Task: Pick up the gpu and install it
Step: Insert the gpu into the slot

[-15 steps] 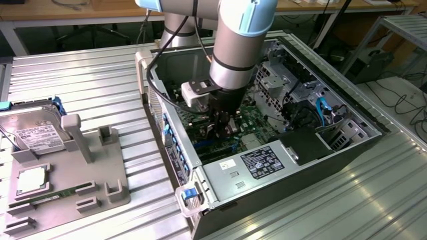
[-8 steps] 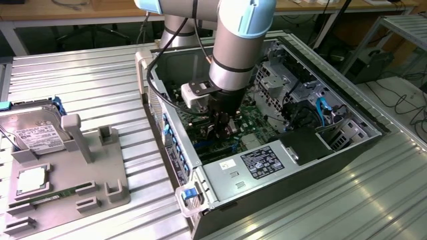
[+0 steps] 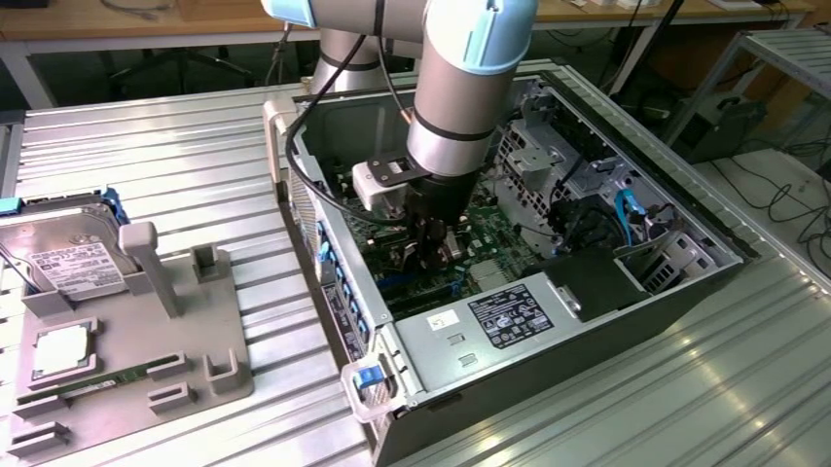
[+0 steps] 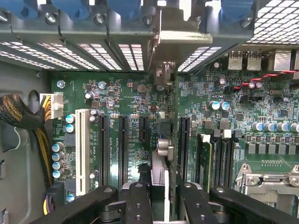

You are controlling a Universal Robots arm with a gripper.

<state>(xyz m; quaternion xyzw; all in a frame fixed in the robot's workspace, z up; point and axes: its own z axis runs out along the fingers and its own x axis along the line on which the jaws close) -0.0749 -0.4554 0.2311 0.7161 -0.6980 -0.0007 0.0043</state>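
Wrist view put you looking straight down onto the green motherboard point(image 4: 140, 98) inside the open computer case point(image 3: 675, 292), with the gripper point(image 4: 164, 198) clamped on the gpu point(image 4: 163, 154). You saw the card edge-on there, a thin upright sliver running away from the fingers point(image 4: 138, 205) toward the case's rear wall, its silver bracket end point(image 4: 164, 74) reaching up against the row of vented slot covers point(image 4: 93, 51). The card's long axis lay parallel to the black expansion slots point(image 4: 123, 149), and it hung directly below the gripper, between one black slot on one side and another point(image 4: 183, 147) on the other. Whether its lower edge had already entered a slot or only hovered just over the board, you could not tell. From the exterior view, the arm point(image 3: 454, 88) stood nearly upright, reaching down into the case's middle, while the hard drive point(image 3: 72, 258) and the memory stick point(image 3: 117, 377) sat on the grey holder point(image 3: 195, 331) on the counter point(image 3: 169, 146), well apart to the exterior view's left.
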